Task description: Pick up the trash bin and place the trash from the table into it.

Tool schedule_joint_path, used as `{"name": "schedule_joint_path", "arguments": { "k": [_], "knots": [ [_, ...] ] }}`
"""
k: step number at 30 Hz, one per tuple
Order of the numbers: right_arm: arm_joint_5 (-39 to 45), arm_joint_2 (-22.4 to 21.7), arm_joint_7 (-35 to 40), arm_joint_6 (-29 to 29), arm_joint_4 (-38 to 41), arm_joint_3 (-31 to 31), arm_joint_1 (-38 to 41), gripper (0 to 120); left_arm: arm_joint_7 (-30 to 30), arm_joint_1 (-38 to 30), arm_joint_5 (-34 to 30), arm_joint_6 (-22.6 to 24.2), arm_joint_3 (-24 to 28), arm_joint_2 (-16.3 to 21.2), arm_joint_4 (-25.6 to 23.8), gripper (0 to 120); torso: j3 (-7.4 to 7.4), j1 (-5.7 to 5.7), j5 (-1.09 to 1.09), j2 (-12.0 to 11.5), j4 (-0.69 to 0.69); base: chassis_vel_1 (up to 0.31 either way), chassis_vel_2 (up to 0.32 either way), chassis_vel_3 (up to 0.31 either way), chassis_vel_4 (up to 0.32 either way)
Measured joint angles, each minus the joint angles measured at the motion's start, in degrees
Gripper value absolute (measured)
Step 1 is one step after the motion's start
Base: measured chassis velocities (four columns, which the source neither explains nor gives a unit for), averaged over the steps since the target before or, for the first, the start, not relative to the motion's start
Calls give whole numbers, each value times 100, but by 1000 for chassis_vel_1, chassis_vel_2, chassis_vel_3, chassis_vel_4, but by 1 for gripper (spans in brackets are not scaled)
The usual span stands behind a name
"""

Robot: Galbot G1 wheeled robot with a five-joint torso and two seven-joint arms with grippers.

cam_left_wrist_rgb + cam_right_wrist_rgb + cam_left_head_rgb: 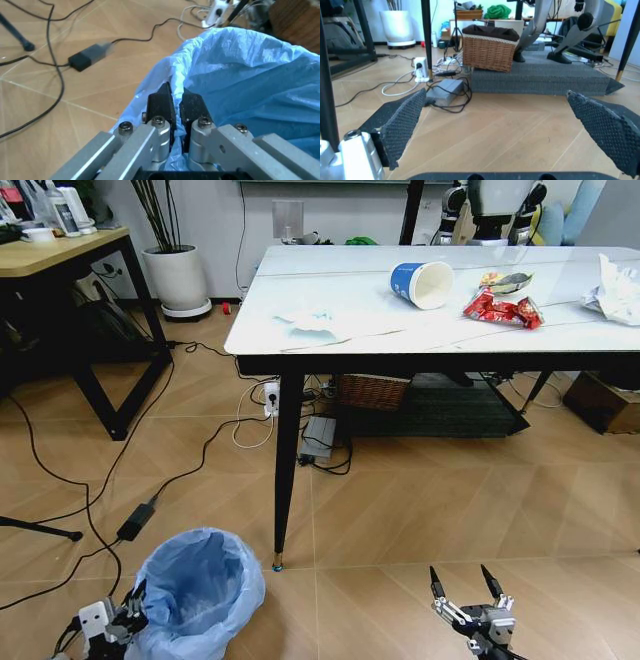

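Note:
The trash bin (197,590) stands on the floor at the lower left, lined with a crinkly light-blue bag (250,82). My left gripper (130,605) is shut on the bag-covered rim (176,98), its black fingers (161,103) pinching the plastic. Low on the right, my right gripper (465,585) hangs open over the floor (497,108) with nothing between its pads (400,120). On the marble-look table (350,280) lie a tipped blue cup (420,283), a red wrapper (502,309), a yellow wrapper (505,280) and crumpled tissues (310,323) (615,290).
A black table leg (287,470) stands just beyond the bin. Cables and a power adapter (134,522) lie on the floor to the left. A wicker basket (373,390) and a grey mat (540,77) sit under the table. A wooden desk (60,255) stands at left.

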Motion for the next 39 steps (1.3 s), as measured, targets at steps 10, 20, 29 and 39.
{"name": "schedule_joint_path", "arguments": {
  "k": [10, 20, 29, 39],
  "knots": [
    [32, -130, 128, -28, 48, 127, -24, 100, -216, 412, -292, 152, -26, 197, -765, 0, 0, 0, 0, 0, 0, 0, 0, 0, 0],
    [134, -219, 162, -10, 204, 423, -139, 100, -504, 493, -332, 386, 159, 256, -1164, 0, 0, 0, 0, 0, 0, 0, 0, 0, 0],
    [146, -125, 99, 5, 269, 464, -194, 100, -261, 311, 506, 221, 237, 354, -971, 0, 0, 0, -1, 0, 0, 0, 0, 0, 0],
    [68, -121, 87, 41, 288, 455, -276, 100, -304, 300, 1116, -327, 341, 287, -878, 0, 0, 0, -1, 0, 1, 0, 0, 0, 0]
  ]
}}
